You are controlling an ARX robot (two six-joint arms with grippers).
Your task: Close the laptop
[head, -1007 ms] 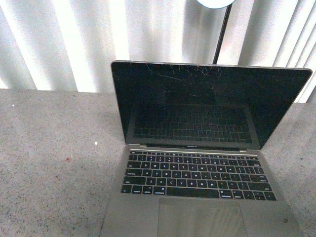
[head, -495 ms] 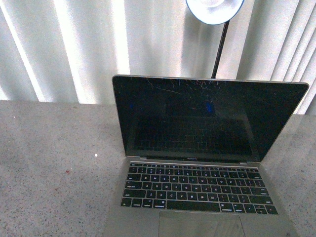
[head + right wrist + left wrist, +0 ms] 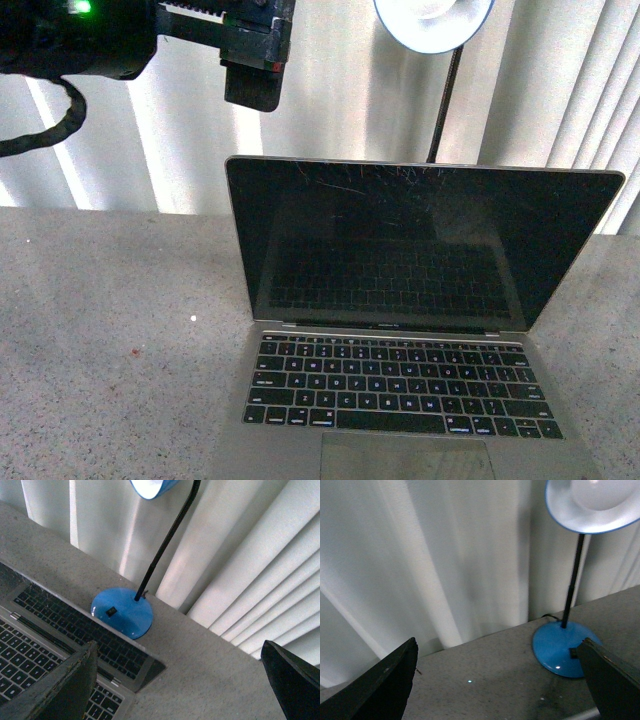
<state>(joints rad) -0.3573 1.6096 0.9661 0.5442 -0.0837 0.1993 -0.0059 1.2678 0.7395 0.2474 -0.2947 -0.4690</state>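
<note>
The laptop point(image 3: 400, 330) stands open on the grey table, silver-grey with black keys and a black screen cracked along its top edge. My left gripper point(image 3: 250, 95) is open and empty, high above the lid's far left corner, clear of it. In the left wrist view the left gripper point(image 3: 498, 645) looks past the lid at the table behind it. My right gripper point(image 3: 178, 647) is open and empty over the table beside the laptop's right hinge corner point(image 3: 125, 672). It does not show in the front view.
A blue desk lamp stands behind the laptop, with its base point(image 3: 122, 612) on the table, a black neck point(image 3: 447, 100) and its shade point(image 3: 435, 22) above the screen. White vertical blinds point(image 3: 560, 90) close off the back. The speckled grey table point(image 3: 110, 330) extends left of the laptop.
My left arm has come into the front view at the top left. The front view has tilted, so the laptop sits lower in frame than a second ago. The lid stays open.
</note>
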